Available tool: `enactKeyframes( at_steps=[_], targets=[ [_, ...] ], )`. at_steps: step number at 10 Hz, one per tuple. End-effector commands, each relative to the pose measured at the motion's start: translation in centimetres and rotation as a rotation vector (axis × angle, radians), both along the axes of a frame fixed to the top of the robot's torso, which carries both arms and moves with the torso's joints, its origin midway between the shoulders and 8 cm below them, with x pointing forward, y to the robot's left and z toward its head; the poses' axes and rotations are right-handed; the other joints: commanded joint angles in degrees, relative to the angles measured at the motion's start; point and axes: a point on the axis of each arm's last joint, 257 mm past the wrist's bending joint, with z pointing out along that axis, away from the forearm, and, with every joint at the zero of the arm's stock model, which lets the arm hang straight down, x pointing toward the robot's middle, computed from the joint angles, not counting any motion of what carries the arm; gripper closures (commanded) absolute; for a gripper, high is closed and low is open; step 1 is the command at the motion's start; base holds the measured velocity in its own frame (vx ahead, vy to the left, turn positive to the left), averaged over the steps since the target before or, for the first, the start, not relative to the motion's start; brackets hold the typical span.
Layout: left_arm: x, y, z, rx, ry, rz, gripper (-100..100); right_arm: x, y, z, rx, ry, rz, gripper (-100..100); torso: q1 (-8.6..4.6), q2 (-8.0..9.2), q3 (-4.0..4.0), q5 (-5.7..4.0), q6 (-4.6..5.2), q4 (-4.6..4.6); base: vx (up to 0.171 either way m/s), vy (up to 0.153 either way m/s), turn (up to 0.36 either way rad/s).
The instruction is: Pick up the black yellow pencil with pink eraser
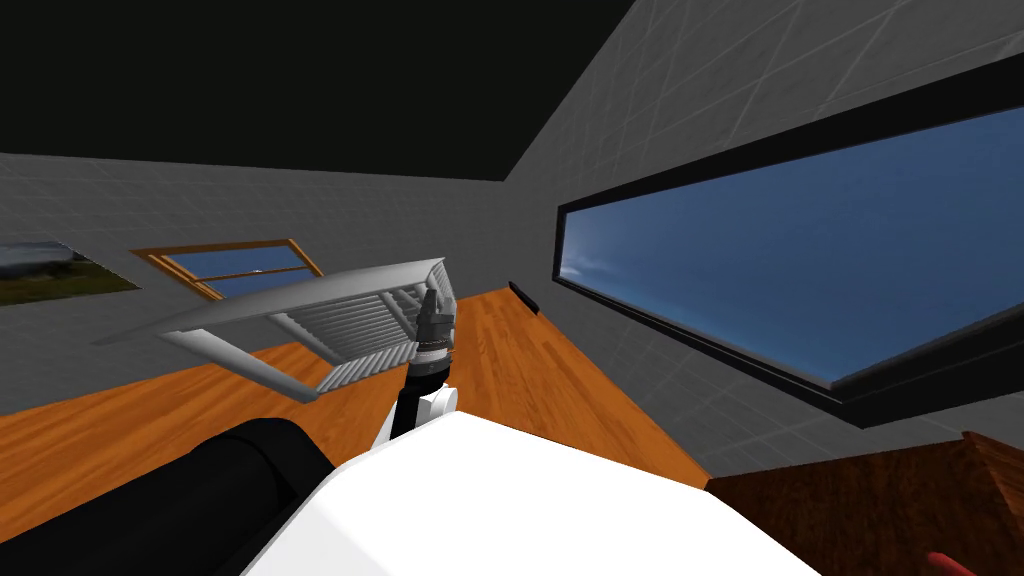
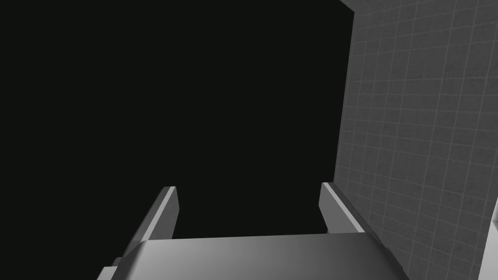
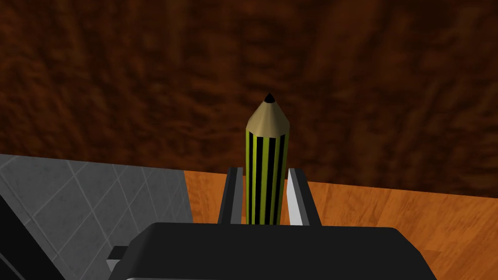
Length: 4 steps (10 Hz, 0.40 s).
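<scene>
A pencil (image 3: 266, 160) with black and yellow stripes, a tan sharpened cone and a black tip stands between the fingers of my right gripper (image 3: 265, 171), which is shut on its sides. Its lower end, eraser included, is hidden behind the gripper's dark body. Behind the pencil spreads a dark brown wooden surface (image 3: 146, 73), with orange floor (image 3: 389, 214) under it. My left gripper (image 2: 248, 190) is open with nothing between its fingers. In the head view the left gripper (image 1: 431, 306) is raised in front of my chest.
A grey slatted frame (image 1: 350, 320) stands tilted on the orange wooden floor (image 1: 520, 370) just behind the raised arm. A large window (image 1: 800, 260) fills the grey wall to the right. Dark brown wooden furniture (image 1: 860, 500) lies low right, with a small red thing (image 1: 945, 565) at its edge.
</scene>
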Motion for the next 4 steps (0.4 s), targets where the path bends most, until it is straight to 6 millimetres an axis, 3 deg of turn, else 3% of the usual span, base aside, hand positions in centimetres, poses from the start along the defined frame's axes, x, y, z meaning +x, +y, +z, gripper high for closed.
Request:
enactKeyframes(
  at_steps=[1,2,3,4],
  targets=[
    [0.0,0.0,0.0,0.0,0.0,0.0,0,-0.17,-0.65,0.5,0.001,-0.001,-0.035,100,0.0,0.0,0.0,0.0,0.0,0.0,-0.178,0.004,0.217],
    [0.0,0.0,0.0,0.0,0.0,0.0,0,-0.24,-1.15,1.0,0.001,-0.003,-0.068,100,-0.03,0.07,0.05,0.0,0.07,0.02,-0.187,0.027,0.275],
    [0.0,0.0,0.0,0.0,0.0,0.0,0,-0.16,-0.89,0.74,-0.001,-0.002,-0.048,100,0.04,0.11,0.07,0.01,0.02,0.03,-0.082,0.015,0.066],
    [0.0,0.01,-0.01,0.0,0.0,0.0,0,-0.09,-0.9,0.81,0.0,-0.003,-0.052,0,0.0,-0.12,-0.05,0.0,0.14,-0.01,-0.013,0.002,-0.015]
  ],
)
